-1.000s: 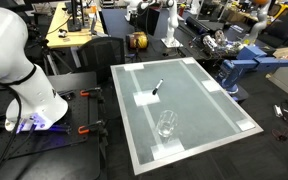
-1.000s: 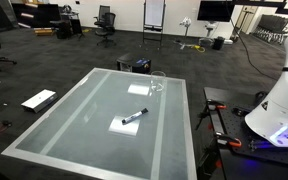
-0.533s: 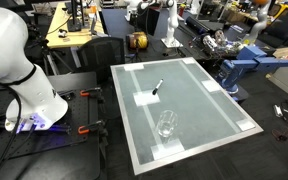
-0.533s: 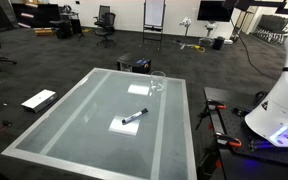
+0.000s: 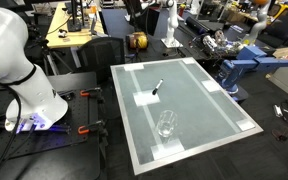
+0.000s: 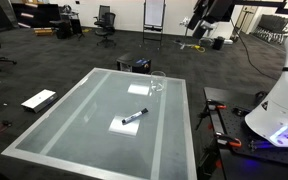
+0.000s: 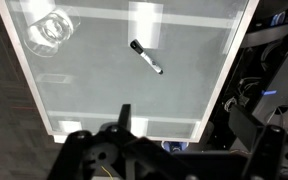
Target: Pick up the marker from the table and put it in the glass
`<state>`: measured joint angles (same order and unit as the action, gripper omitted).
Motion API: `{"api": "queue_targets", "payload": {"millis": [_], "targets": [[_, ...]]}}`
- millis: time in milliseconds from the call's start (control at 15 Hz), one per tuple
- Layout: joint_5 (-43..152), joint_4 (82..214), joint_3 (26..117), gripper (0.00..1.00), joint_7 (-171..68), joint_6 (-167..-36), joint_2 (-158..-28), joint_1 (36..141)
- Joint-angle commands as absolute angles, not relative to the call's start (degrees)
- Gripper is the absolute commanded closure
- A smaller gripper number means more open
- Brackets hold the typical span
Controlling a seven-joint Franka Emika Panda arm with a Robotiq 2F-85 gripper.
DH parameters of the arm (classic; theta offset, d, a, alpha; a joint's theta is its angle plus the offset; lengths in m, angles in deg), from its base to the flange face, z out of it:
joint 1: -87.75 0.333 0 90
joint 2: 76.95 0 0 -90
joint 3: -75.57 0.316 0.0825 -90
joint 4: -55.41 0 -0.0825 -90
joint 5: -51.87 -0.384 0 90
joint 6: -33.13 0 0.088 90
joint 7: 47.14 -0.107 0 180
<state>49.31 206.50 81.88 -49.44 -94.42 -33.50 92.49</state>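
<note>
The black marker (image 5: 157,87) lies on the pale grey-green table (image 5: 206,100), its lower end over a white tape patch (image 5: 145,99). It also shows in the other exterior view (image 6: 134,116) and in the wrist view (image 7: 146,57). The clear glass (image 5: 166,124) stands upright and empty near a table edge, also seen from the other side (image 6: 157,84) and from above (image 7: 49,30). My gripper (image 7: 199,118) hangs high above the table, looking down, jaws wide apart and empty. It shows as a dark shape at the top of both exterior views (image 5: 134,8) (image 6: 210,10).
The robot's white base (image 5: 29,90) stands beside the table. Cluttered workbenches (image 5: 219,40) and a wooden desk (image 5: 74,35) lie beyond. A flat white object (image 6: 38,99) lies on the dark carpet. White tape patches mark the table's corners.
The dark gripper and arm have come into the top of both exterior views. The marker and glass have not moved.
</note>
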Motion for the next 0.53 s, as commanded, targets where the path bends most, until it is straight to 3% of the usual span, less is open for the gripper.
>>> {"api": "queue_targets", "payload": {"millis": [0,467], "targets": [[50.8,208.2,79.3,0.0,-44.7,-101.7,-39.2,92.5],[55.5,207.8,78.4,0.0,-41.9,-112.0,-50.8,91.6]]}}
